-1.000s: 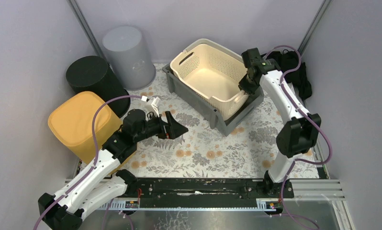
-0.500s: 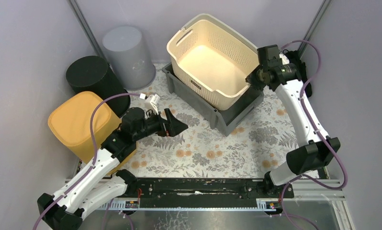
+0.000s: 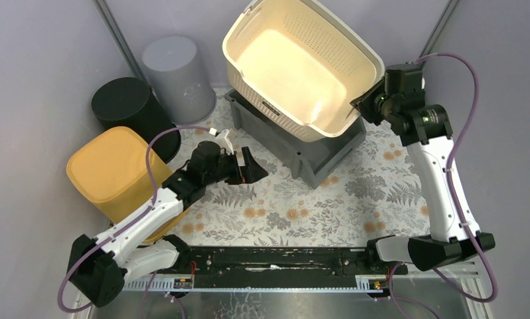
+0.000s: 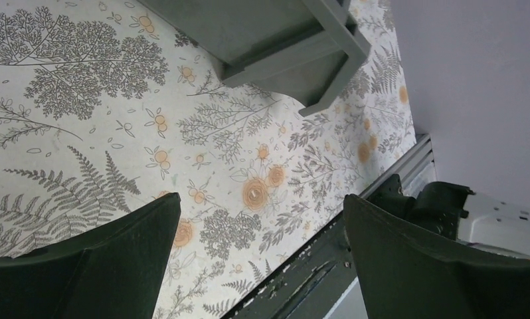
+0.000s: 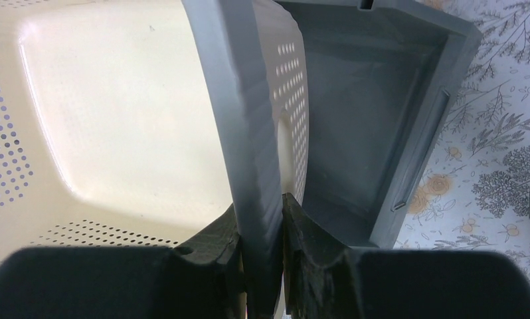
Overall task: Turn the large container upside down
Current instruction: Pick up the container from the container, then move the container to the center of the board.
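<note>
**A:** From overhead, where is the container?

**B:** The large cream perforated plastic basket (image 3: pixel 295 63) hangs tilted over the far right part of the tabletop. Its open mouth is turned towards the camera, and it sits above a grey plastic tub (image 3: pixel 325 156). The right gripper (image 3: pixel 359 106) pinches its right-hand rim. The basket's far edge is cut off by the frame, and I cannot tell whether its underside touches the tub.

**A:** And the other arm?

**B:** The left gripper (image 3: pixel 252 166) hovers over the floral tablecloth (image 3: pixel 302 206) near the middle, jaws spread wide with nothing between them. Along the left edge stand a yellow upturned bin (image 3: pixel 106 169) and a black cylinder (image 3: pixel 123 103). A pale grey upturned bucket (image 3: pixel 176 70) stands at the far left corner.

**A:** What does the left wrist camera show?

**B:** It shows two dark fingers well apart with only cloth between them, and one corner of the tub at the top. The basket does not appear. The black base rail (image 4: pixel 302 272) crosses the lower right.

**A:** And the right wrist camera?

**B:** It gives the grip up close. The fingers are nearly closed on the basket's wall just under the rim, one inside and one outside. Beyond them lies the tub's grey inner floor, which the basket partly hides from above.
</note>
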Robot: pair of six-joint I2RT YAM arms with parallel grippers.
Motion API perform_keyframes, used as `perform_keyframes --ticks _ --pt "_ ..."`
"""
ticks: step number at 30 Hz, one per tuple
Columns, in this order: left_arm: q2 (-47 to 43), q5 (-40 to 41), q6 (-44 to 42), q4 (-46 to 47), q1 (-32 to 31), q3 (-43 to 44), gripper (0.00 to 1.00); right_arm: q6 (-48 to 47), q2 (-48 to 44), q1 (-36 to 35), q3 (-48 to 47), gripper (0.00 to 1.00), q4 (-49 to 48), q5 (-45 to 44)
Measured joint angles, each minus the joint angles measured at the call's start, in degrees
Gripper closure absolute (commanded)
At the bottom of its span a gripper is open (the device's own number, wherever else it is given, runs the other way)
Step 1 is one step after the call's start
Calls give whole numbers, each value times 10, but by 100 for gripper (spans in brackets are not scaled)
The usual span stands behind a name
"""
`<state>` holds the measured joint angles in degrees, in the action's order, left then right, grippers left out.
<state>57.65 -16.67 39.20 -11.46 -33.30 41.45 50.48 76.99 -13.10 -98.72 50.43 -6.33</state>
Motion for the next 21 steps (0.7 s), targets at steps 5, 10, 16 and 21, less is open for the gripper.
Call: perform_keyframes --ticks 5,10,16,21 --pt "71 9 11 47 0 0 0 -9 -39 4 -1 100 -1 0" --pt "167 11 18 95 0 4 0 -18 -75 5 -1 100 1 0" --pt "273 21 21 128 0 29 0 -20 -111 5 1 100 -2 17" --pt "351 28 20 143 0 94 0 -21 -136 5 19 100 -11 36"
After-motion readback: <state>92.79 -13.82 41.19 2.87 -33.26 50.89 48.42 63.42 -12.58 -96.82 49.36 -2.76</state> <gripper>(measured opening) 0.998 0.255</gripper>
